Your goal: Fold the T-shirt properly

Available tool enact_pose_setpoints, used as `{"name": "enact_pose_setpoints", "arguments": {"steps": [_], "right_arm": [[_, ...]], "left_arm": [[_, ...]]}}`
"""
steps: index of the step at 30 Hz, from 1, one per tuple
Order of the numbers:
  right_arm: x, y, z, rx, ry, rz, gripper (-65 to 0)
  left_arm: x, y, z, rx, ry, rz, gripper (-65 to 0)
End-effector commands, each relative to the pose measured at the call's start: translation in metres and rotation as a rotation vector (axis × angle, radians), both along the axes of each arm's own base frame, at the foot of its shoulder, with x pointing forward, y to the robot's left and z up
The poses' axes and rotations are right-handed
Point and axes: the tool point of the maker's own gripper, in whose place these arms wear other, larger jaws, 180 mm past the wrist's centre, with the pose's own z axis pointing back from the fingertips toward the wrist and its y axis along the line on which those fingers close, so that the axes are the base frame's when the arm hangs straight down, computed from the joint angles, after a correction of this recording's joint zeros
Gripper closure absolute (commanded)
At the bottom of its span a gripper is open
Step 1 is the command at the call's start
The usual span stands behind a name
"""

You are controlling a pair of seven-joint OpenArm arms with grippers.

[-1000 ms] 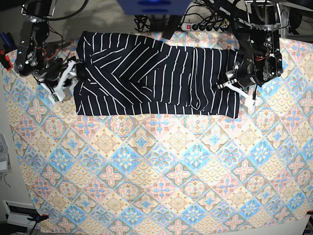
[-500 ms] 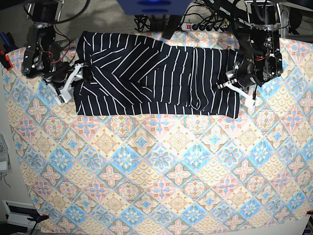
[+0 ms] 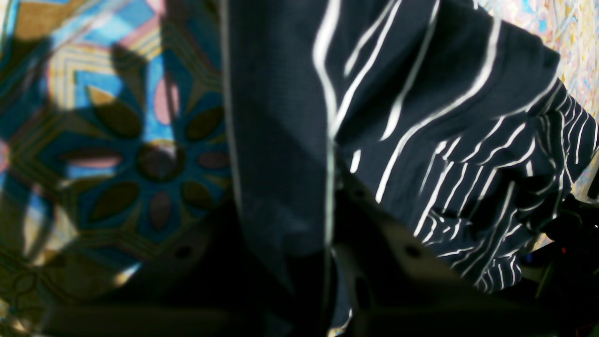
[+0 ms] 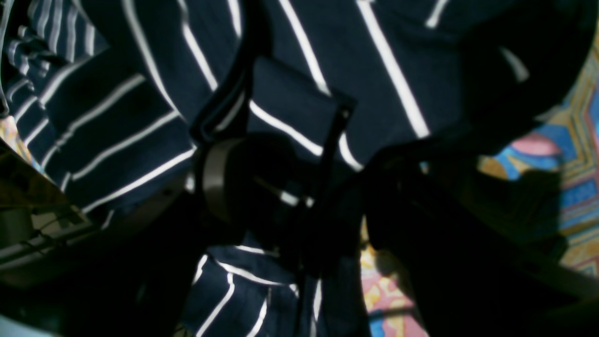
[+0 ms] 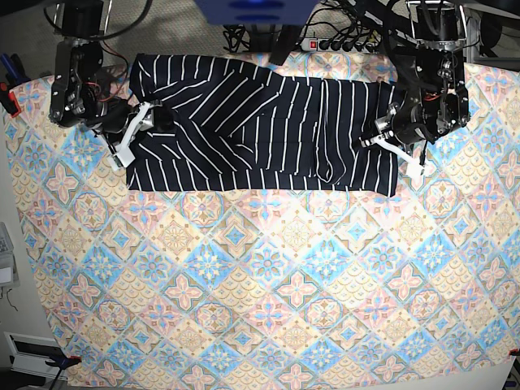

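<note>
Looking down from the base view, the T-shirt (image 5: 260, 126) lies as a long band along the far edge of the tabletop (image 5: 268, 284), over the patterned tablecloth (image 5: 244, 309). Its long sides appear already turned in, so I judge the lengthwise folds done and the crosswise fold left. The left hand (image 5: 392, 140) sits at one short end, the right hand (image 5: 134, 128) at the other; neither hand's fingertips are clear here.

In the left wrist view, the left hand (image 3: 330, 255) is pressed together, pinching a raised edge of the T-shirt (image 3: 421, 117), cloth hanging in rumpled folds. The lower frame is dark and blurred, so the contact itself is hard to make out.

In the right wrist view, the right hand (image 4: 285, 187) stands spread wide astride the T-shirt (image 4: 327, 56) edge, not yet clamped. Shadow hides its lower finger and whatever lies beneath.
</note>
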Motion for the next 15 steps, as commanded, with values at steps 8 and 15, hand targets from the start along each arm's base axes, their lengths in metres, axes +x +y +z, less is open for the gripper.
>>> {"name": "enact_pose_setpoints", "arguments": {"steps": [8, 15], "right_arm": [[-0.009, -0.004, -0.012, 0.01, 0.052, -0.016, -26.3], [-0.002, 0.006, -0.016, 0.102, 0.075, -0.069, -6.9]], "left_arm": [[0.01, 0.002, 0.01, 0.001, -0.041, -0.002, 0.0], [0.01, 0.001, 0.01, -0.002, -0.04, -0.002, 0.0]]}}
